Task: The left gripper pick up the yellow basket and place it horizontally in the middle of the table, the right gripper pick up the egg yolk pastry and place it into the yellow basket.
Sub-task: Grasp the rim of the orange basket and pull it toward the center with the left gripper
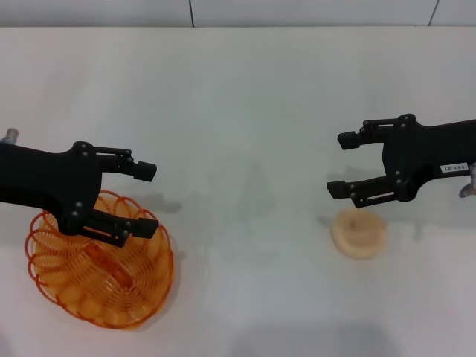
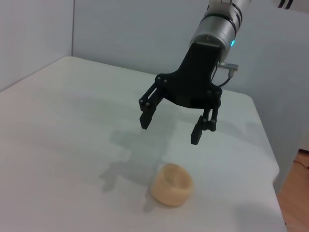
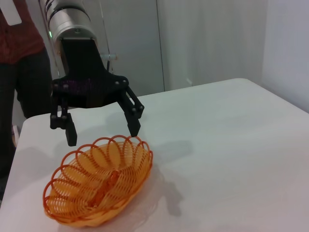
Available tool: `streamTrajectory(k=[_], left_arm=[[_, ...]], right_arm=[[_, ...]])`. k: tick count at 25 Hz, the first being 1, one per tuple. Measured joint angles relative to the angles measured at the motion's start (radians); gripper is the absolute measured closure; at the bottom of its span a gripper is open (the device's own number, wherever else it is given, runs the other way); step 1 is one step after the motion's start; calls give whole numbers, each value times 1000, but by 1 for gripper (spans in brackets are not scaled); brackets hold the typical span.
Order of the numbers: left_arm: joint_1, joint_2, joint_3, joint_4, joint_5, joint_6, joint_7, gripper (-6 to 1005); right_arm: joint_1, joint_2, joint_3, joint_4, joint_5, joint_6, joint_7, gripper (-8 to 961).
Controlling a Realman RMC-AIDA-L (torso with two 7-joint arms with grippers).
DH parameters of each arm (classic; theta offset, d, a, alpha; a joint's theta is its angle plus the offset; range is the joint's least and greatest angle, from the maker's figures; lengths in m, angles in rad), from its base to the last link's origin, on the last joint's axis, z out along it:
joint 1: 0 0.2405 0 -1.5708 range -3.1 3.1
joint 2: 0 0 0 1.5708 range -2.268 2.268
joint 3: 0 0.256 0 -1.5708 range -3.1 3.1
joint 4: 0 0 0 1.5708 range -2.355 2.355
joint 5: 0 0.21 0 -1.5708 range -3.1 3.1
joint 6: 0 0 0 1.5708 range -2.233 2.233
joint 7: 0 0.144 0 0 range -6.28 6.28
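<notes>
L tool (image 1: 146,199) hovering spread over yellow basket (image 1: 100,275) far rim; R tool (image 1: 341,164) spread above pastry (image 1: 359,232). Should be straddling rim before clenching.

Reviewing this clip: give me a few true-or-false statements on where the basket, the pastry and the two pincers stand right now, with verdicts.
1. The left pincer is open above the yellow basket. True.
2. The egg yolk pastry already lies inside the basket. False: it sits on the bare table on the robot's right side, and the basket holds no pastry.
3. The right pincer is open and holds nothing. True; it hangs over the table close to the pastry.
4. The basket stands in the middle of the table. False: it is at the robot's left, near the table's front edge.
5. The left pincer is shut on the basket's rim. False: its fingers are spread apart and the right wrist view shows them above the rim.
</notes>
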Motion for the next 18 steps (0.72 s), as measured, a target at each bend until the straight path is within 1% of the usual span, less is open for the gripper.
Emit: streamTrajectory(k=[18], left_arm=[[-4,2,-1,0,-21,-2,-17,150]], right_arm=[[0,-2,1,-2,-1,4,1,136]])
